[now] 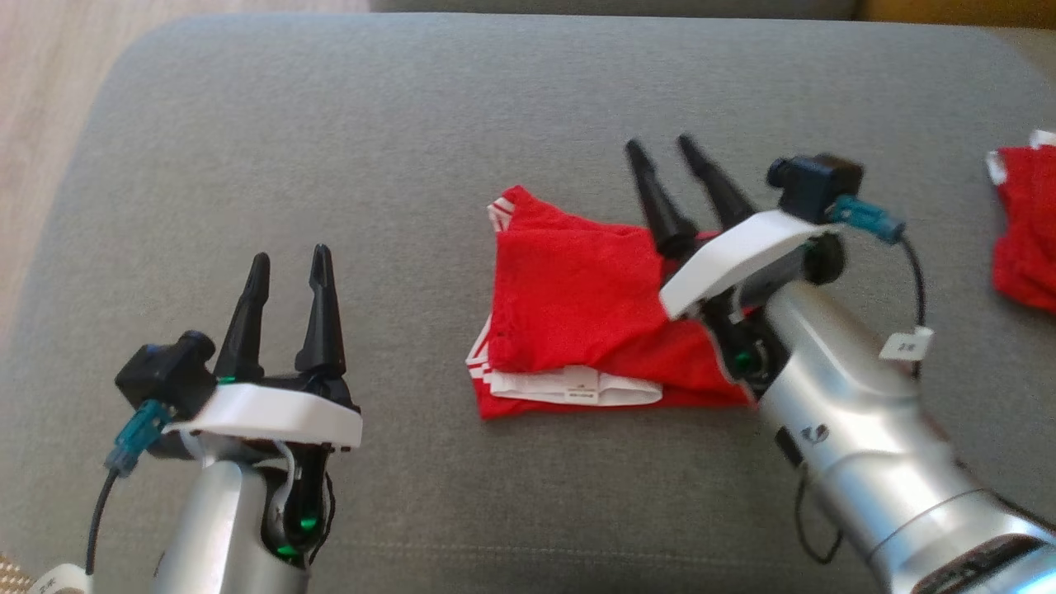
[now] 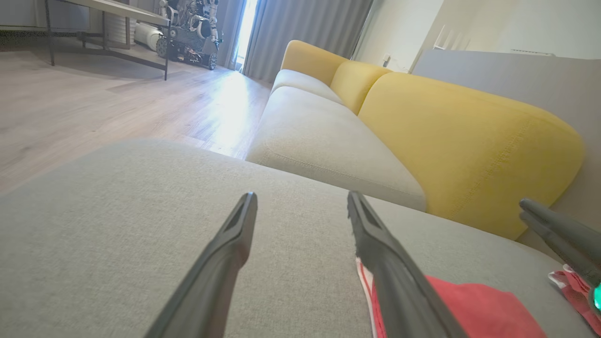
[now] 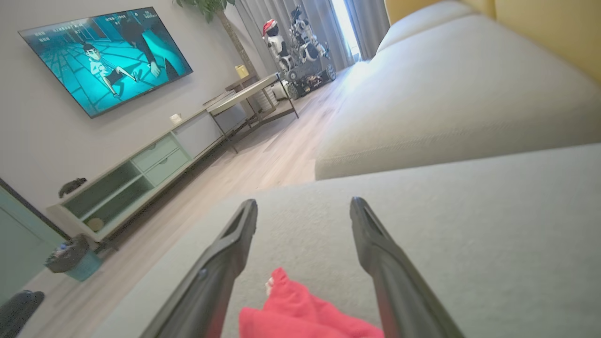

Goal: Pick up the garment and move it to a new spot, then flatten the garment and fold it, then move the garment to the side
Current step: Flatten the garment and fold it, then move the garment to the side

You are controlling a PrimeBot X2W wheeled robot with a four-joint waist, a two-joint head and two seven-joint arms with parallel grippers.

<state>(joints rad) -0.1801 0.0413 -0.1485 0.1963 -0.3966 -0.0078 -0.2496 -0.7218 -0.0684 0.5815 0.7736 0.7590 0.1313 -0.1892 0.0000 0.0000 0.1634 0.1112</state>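
Garment (image 1: 577, 305): red, thin cloth with white stripes along the hems, doubled over into a loose bundle, a white label (image 1: 577, 386) showing at the near fold. Lying a little right of the middle of the grey cushion (image 1: 330, 124), well in from every edge. Looks light, soft and limp, with no stiffness to hold a shape. Likely to sag, slide open and lose its fold if lifted by a single point. Not fragile, and probably not slippery against the woven cover, though apt to shift layer over layer. Right gripper (image 1: 660, 144) poised over the right end of the bundle, fingers spread wide and pinching nothing, with red cloth lying below and between them in the right wrist view. Left gripper (image 1: 291, 254) spread wide too and empty, held over bare cushion toward the left side, well apart from the bundle. Best taken at the two ends of a folded edge, one gripper to each end, pinching through all layers at once to carry the fold whole. Better not to grab the top layer alone, for fear of peeling it off the rest. Worth keeping low to the cushion and moving gently, without a jerk. Second red piece (image 1: 1023, 231) lying near the right edge of the cushion, well apart from the bundle; best kept out of the path.
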